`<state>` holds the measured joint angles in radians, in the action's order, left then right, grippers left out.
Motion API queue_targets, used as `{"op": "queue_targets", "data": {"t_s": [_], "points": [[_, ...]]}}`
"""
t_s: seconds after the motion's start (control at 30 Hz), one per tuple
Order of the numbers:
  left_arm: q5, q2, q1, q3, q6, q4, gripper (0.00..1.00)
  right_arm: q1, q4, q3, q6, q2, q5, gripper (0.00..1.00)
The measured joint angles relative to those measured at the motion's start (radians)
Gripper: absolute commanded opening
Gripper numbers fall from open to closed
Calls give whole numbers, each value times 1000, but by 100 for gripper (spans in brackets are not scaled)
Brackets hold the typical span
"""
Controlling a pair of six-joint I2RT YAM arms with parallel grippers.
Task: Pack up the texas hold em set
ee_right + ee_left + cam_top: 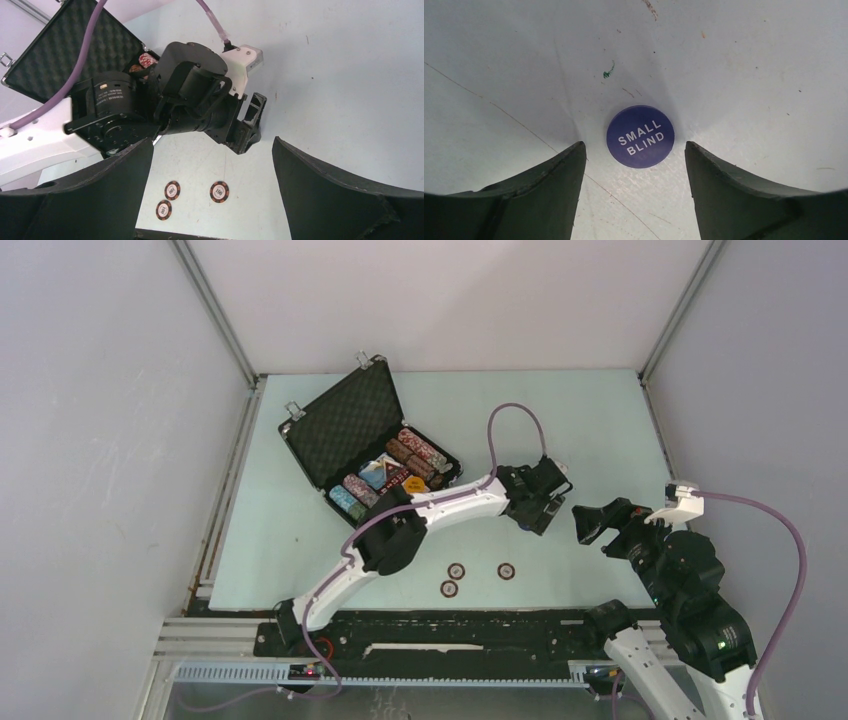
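Note:
The black case (pixel 345 425) lies open at the back left of the table. Rows of multicoloured chips (pixel 415 455) and an orange button (pixel 413 483) sit in its base. A round blue button marked SMALL BLIND (pixel 640 136) lies flat on the table. My left gripper (pixel 634 145) is open just above it, with a finger on each side and neither touching. From above, that left gripper (pixel 545 510) hides the button. My right gripper (pixel 590 523) is open and empty, hovering to the right of the left one. Three loose 100 chips (pixel 219 191) lie near the front edge.
The loose chips (pixel 457 570) lie between the two arms' bases, two close together and one apart to the right. The left arm (pixel 440 505) stretches across the table in front of the case. Grey walls enclose the table on three sides.

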<state>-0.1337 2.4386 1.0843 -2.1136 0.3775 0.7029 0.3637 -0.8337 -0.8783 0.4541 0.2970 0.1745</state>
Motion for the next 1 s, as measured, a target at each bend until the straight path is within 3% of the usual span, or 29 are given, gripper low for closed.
{"op": "queue_targets", "data": {"t_s": [0.13,0.3,0.53,0.9,1.0], "points": [[-22,27,7,-30,0,5,81,0,0,0,0,0,0,99],[-44,45,13,-57,-1,14,67,0,0,0,0,0,0,99],[-57,48,13,-61,-2,19,68,0,0,0,0,0,0,99],[-73,48,15,-60,-4,23,53,0,1,0,0,0,0,99],[-73,48,15,-59,-3,24,58,0,1,0,0,0,0,99]]}}
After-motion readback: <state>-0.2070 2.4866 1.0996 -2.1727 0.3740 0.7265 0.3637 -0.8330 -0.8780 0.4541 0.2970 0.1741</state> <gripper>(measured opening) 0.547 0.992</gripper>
